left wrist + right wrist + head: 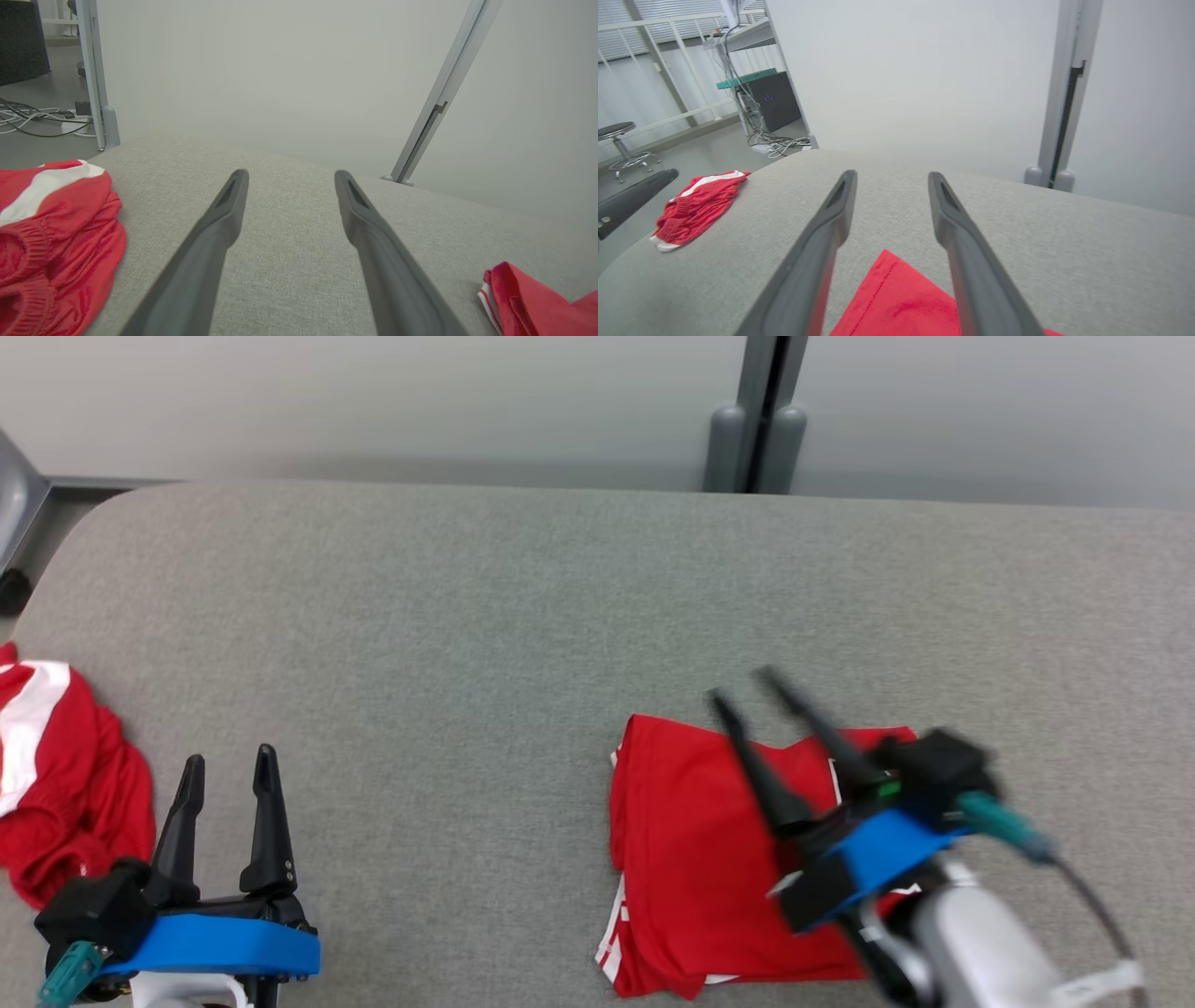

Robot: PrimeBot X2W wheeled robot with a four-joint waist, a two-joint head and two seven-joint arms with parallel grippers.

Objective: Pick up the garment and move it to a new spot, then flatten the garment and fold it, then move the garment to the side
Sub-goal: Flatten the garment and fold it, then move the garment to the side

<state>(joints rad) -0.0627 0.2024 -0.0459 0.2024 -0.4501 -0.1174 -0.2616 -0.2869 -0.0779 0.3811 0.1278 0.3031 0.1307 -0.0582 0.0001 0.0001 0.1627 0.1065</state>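
Note:
The garment, red with white trim, lies folded into a rough rectangle on the grey padded table, right of centre near the front edge. My right gripper hovers over its far right part, blurred, fingers apart with nothing between them. In the right wrist view the right gripper points past a corner of the garment. My left gripper rests open at the lower left, far from the garment, and the left wrist view has the left gripper over bare table.
A second red and white garment lies crumpled at the table's left edge, just left of my left gripper. A grey post stands behind the table against a pale wall. Cables and a stool sit on the floor beyond the left end.

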